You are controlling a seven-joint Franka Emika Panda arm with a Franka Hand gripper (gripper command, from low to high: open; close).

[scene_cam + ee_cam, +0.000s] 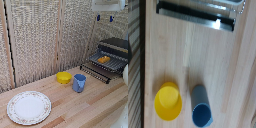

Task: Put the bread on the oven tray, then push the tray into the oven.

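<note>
In the exterior view the clamp [104, 18] hangs high at the right, above the oven, with its two blue-black fingers apart and nothing between them. The small orange-brown bread [103, 59] lies on the oven pan [114, 64], a tray of wire bars that sticks out of the front of the dark oven [118, 44]. The clamp is well above the bread and touches nothing. In the wrist view I see no fingers and no bread, only the yellow bowl, the blue cup, the table and a dark metallic strip of the oven's front [195, 15].
The oven's open door [94, 72] slopes down onto the wooden table. A yellow bowl [63, 77] [168, 101] and a blue cup [79, 82] [201, 106] stand mid-table. A round patterned plate [28, 107] lies front left. A woven screen [40, 35] stands behind.
</note>
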